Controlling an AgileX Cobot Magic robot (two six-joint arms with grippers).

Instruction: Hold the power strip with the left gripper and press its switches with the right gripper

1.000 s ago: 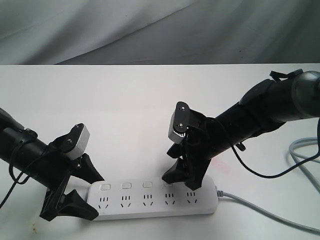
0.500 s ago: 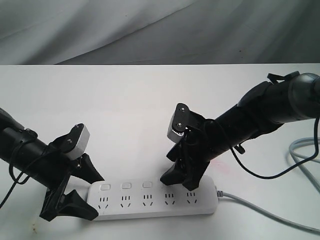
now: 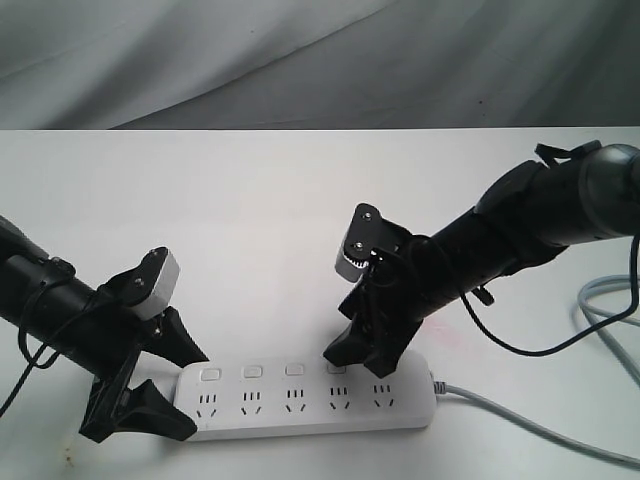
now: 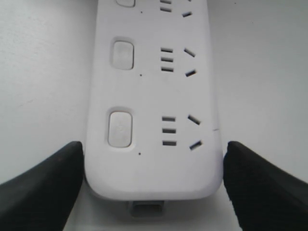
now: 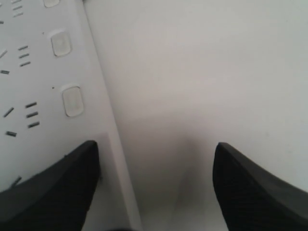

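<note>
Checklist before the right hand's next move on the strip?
1. Left hand grips the strip end, a finger on each side: ok.
2. Strip flat on table: ok.
3. Right hand open: ok.
4. One right finger over the row of switches: ok.
5. That finger pressing a switch: cannot tell.
6. Cable clear of both hands: ok.

Left tool (image 3: 190, 393) clamped, right tool (image 3: 360, 362) jaws apart, angled down

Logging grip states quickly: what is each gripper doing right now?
Left gripper: closed on the end of the power strip.
Right gripper: open, holding nothing.
</note>
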